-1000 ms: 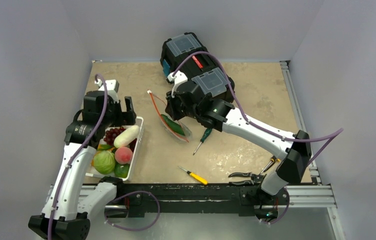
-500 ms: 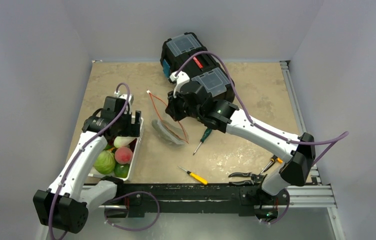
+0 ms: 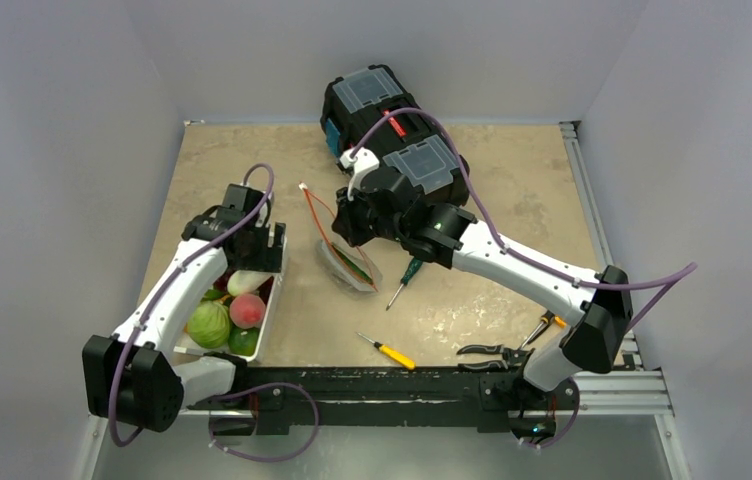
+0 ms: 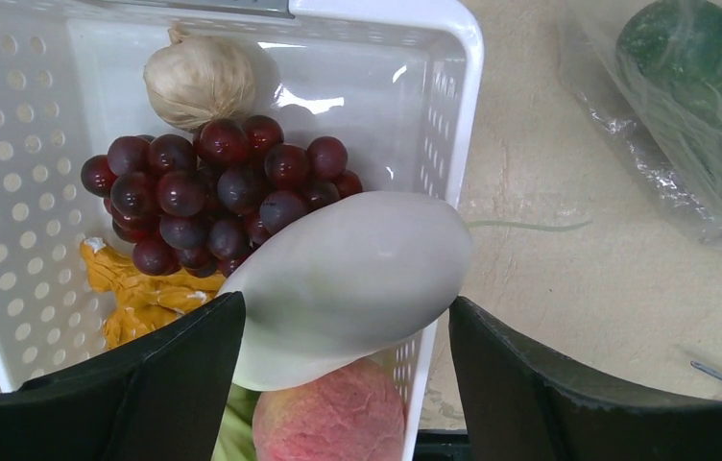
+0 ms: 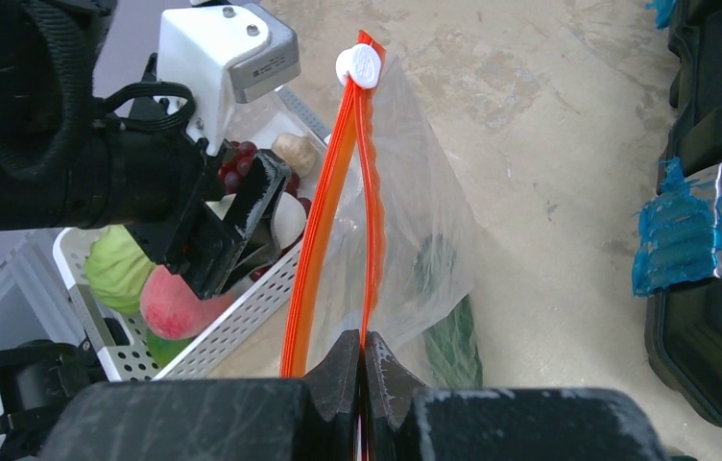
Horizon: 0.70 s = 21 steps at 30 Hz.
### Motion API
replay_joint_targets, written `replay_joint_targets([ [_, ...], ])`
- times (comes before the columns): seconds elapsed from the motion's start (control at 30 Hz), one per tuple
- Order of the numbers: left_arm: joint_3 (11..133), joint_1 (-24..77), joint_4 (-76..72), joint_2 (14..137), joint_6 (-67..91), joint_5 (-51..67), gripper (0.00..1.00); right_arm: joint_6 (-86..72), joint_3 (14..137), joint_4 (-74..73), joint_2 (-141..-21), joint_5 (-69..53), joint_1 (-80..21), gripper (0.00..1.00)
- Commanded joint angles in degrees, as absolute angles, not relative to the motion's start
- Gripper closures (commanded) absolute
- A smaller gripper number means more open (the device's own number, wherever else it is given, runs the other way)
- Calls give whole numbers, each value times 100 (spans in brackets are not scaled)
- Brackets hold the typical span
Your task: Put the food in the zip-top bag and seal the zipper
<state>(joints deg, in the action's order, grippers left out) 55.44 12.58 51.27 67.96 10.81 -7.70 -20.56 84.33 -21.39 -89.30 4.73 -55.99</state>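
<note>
the white radish looks smooth, hard and light, so it could slip: pinch its thick middle. your left pincer stands open astride it over the left basket, with grapes, peach and cabbage. your right pincer is clamped on the zipper, holding the floppy bag up mid-tabletop, cucumber inside.

A: What's on the table?
B: Tan mottled top. White slotted basket at the near-left. Black toolbox at the far edge, centre.
A: Middle?
B: Clear zip-top bag, lower end resting on the surface, mouth end raised. Green-handled screwdriver just beside it on the right.
A: Near edge?
B: Yellow-handled screwdriver at centre. Black-handled pliers to its right, orange-handled pliers just beyond those, near the right rail.
</note>
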Motion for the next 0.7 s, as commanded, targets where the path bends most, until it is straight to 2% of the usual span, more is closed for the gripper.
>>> replay_joint_targets([
  [0.0, 5821, 1299, 5201, 6912, 997, -974, 25, -2056, 8447, -1896, -8640, 414, -5625, 100],
  [0.17, 5797, 1296, 5237, 6983, 1027, -1022, 27, -2050, 8498, -1907, -8682, 389, -5625, 100],
  [0.67, 5825, 1303, 5313, 7207, 1046, -837, 23, -2030, 8387, -1891, -8580, 432, -5626, 100],
])
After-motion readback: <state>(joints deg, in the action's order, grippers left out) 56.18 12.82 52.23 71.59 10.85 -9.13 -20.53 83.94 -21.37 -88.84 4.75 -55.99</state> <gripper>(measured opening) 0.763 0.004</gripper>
